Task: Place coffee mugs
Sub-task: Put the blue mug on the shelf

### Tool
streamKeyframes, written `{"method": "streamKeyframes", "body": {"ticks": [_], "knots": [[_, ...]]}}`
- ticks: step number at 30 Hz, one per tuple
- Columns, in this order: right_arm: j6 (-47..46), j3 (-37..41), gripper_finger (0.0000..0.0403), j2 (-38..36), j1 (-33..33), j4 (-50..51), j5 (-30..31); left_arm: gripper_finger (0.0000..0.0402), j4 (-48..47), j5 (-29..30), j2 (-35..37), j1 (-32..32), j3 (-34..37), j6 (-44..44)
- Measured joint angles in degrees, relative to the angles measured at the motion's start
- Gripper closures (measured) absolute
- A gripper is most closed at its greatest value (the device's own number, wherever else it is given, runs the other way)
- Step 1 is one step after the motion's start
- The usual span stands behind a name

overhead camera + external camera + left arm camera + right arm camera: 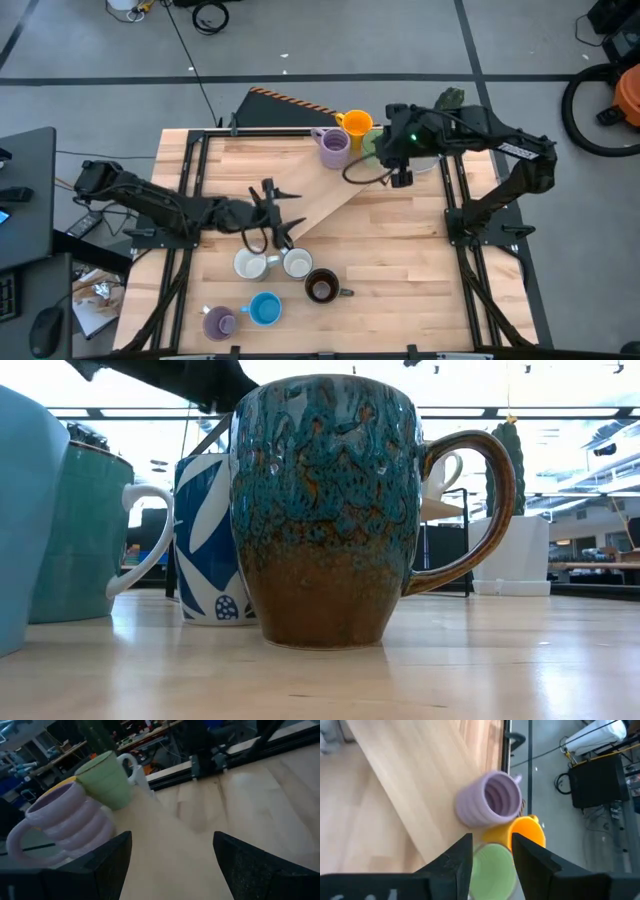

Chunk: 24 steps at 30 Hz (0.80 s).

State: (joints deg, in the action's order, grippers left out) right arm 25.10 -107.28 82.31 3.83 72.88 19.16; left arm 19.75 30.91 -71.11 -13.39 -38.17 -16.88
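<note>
A ribbed purple mug [333, 147], an orange mug [357, 123] and a green mug [372, 143] stand together at the table's far edge. My right gripper [492, 852] is open above the green mug [492, 867], touching nothing. My left gripper [280, 213] is open and empty near the table's middle, pointing toward the far mugs [70, 820]. Two white mugs [250, 265] [297, 262], a dark brown mug [322, 286], a blue mug [264, 308] and a second purple mug [220, 322] stand upright near the front edge.
A white pot with a cactus [510, 550] stands at the far right, partly under my right arm in the high view. A lighter wooden board [330, 205] lies slantwise across the table's middle. The table's right half [410, 260] is mostly bare.
</note>
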Motion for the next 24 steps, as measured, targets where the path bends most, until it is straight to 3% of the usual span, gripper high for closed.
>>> {"method": "streamKeyframes", "body": {"ticks": [7, 12, 15, 18, 24], "knots": [[-15.03, 1.70, 0.0294, -0.35, -7.97, 1.02, 2.99, 0.0116, -4.70, 1.51, 0.00, -9.93, -1.36, 4.96], [-21.78, 8.21, 0.0310, -1.24, -15.79, 0.65, 8.48, 0.0116, -25.61, 6.24, 0.00, -15.97, -11.74, 17.21], [-24.05, 13.74, 0.0319, -3.19, -20.16, -3.66, 11.05, 0.0116, -38.44, 5.45, -0.02, -18.42, -17.12, 25.28], [-23.72, 20.63, 0.0323, -5.61, -23.56, -10.25, 8.38, 0.0116, -43.98, 3.14, -0.02, -20.48, -18.86, 32.61], [-23.71, 33.78, 0.0323, -9.72, -27.79, -24.39, -0.10, 0.0116, -46.49, -5.17, -0.09, -23.65, -18.91, 46.11]]}}
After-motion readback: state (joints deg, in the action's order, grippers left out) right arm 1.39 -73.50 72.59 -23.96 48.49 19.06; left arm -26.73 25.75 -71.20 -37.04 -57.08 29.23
